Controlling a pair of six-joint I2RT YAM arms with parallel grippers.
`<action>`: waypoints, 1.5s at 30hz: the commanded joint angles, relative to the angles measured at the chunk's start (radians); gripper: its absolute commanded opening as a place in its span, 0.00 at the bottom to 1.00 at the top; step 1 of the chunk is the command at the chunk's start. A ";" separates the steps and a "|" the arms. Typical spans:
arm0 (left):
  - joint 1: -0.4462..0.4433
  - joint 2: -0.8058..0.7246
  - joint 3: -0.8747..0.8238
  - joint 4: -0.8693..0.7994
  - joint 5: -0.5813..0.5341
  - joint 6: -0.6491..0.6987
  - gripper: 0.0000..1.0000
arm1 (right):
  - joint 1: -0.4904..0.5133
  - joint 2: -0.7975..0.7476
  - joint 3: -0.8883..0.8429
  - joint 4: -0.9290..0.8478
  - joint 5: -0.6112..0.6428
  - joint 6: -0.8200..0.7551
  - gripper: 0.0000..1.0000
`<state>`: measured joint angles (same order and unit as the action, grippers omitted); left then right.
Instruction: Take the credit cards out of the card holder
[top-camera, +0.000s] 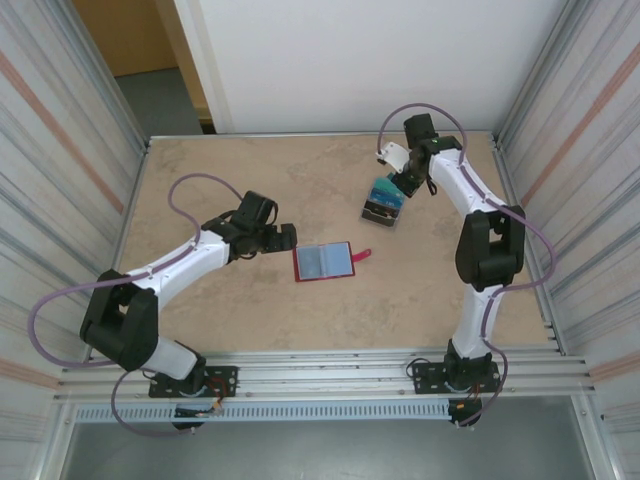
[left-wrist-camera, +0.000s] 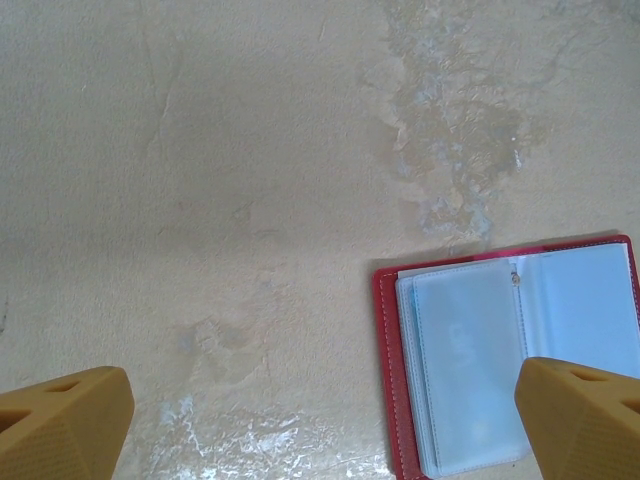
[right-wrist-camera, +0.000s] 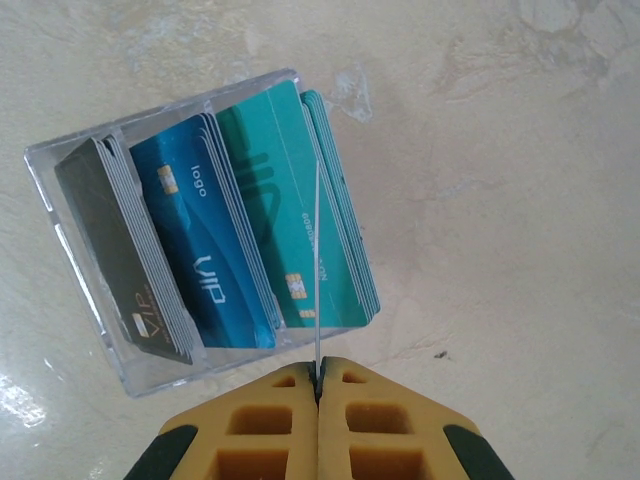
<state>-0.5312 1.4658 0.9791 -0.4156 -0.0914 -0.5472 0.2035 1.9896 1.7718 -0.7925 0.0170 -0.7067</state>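
Right gripper (right-wrist-camera: 319, 368) pinches one credit card (right-wrist-camera: 318, 250) edge-on above the teal stack (right-wrist-camera: 270, 200) in the clear tray (right-wrist-camera: 75, 250), upper left: lower straight, release low; left gripper (left-wrist-camera: 320, 385), jaws spread, hovers beside the open red card holder (left-wrist-camera: 480, 350), lower right.

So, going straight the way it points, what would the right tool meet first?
Likely the teal cards in the clear box: the right tool, shut on a thin card, points at them; depth unclear.

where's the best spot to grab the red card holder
The card holder lies open and flat, so pinch its bare red border at the left edge, probably sliding in low from the side of the open left hand.
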 joint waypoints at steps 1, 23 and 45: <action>0.007 -0.020 -0.011 0.000 -0.022 -0.018 0.99 | 0.007 0.035 0.052 -0.037 -0.028 -0.040 0.00; 0.018 -0.017 -0.013 -0.003 -0.016 -0.024 0.99 | 0.033 0.163 0.184 -0.113 0.001 -0.075 0.00; 0.020 -0.012 -0.007 0.001 -0.005 -0.022 0.99 | 0.031 0.180 0.187 -0.128 0.031 -0.056 0.17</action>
<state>-0.5179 1.4658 0.9764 -0.4152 -0.0906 -0.5575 0.2356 2.1464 1.9301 -0.8989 0.0296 -0.7689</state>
